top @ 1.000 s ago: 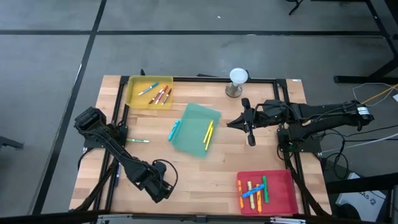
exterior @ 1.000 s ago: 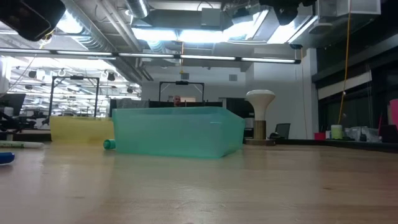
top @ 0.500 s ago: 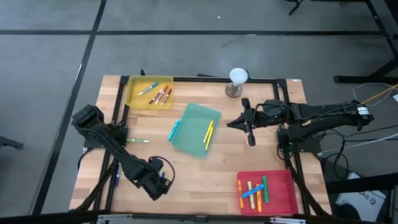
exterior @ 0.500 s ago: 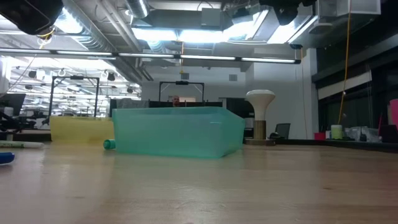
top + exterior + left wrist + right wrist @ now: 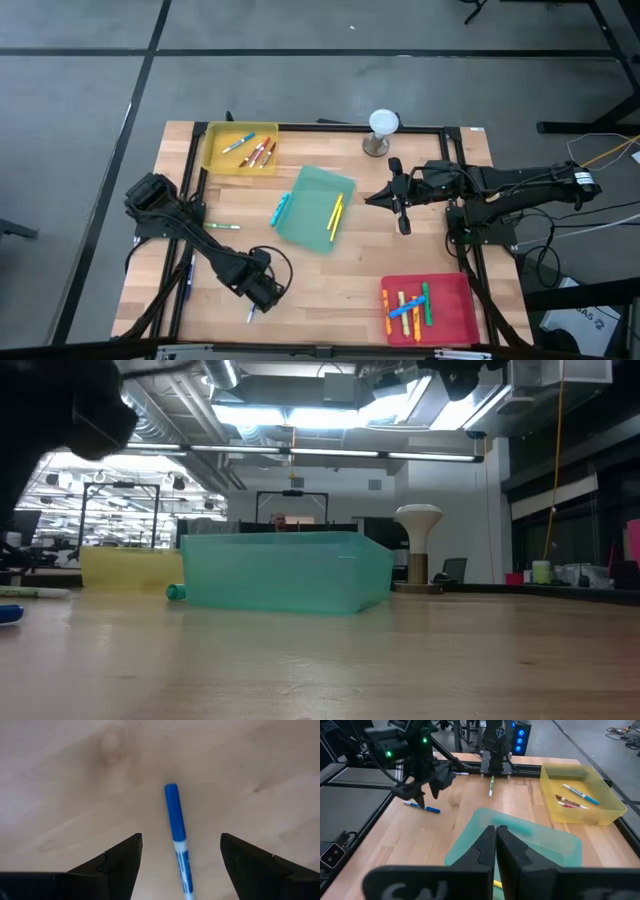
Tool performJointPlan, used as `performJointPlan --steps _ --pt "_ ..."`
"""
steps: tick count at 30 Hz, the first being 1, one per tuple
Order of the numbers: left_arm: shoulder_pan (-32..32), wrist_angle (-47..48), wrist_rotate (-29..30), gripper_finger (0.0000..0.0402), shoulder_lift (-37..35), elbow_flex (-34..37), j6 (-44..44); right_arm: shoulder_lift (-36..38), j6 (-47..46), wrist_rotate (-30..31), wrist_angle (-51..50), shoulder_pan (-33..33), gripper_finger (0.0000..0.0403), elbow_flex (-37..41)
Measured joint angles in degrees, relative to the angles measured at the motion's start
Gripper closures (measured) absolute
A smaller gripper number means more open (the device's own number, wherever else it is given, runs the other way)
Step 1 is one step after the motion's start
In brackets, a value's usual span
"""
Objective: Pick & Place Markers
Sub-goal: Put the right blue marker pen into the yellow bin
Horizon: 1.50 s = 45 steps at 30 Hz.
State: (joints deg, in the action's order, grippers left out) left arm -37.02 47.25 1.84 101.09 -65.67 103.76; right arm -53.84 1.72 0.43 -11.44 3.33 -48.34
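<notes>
One blue marker (image 5: 178,838) now lies between our left gripper's (image 5: 181,851) spread fingers, resting flat on the bare wooden table (image 5: 330,280) near its front-left edge. Compared with the earlier high views, we have shifted the left gripper (image 5: 262,291) slightly away from the front of the table, and the marker (image 5: 250,315) shows at its tip where it was covered before. In the left wrist view the two dark fingers stand wide apart on either side of the barrel, touching nothing; the cap end points away from the wrist.

We judge this to be the alignment step before a grasp: the fingers straddle the marker across its width, so the next move calls for a straight descent and a close on the barrel. The marker lies about midway between the fingers.

Our right gripper (image 5: 397,200) is unchanged, hanging above the table to the right of the green tray (image 5: 313,190), its fingers pressed together and holding nothing.

Other markers already sit sorted: several in the yellow tray (image 5: 213,160), several in the red tray (image 5: 458,322), and two on the green tray. One green marker (image 5: 222,226) remains loose on the table's left side, well apart from the left gripper.
</notes>
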Motion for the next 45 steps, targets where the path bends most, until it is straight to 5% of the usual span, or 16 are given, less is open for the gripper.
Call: performJointPlan --steps 23,45 --pt "-3.1 -2.9 -1.1 0.0145 5.9 -0.1 4.5 0.0 0.2 0.0 -0.2 0.0 0.0389 0.0" --pt "-3.0 -3.6 -2.3 0.0290 5.9 0.3 3.4 0.0 0.2 0.0 -0.2 0.0 0.0389 0.0"
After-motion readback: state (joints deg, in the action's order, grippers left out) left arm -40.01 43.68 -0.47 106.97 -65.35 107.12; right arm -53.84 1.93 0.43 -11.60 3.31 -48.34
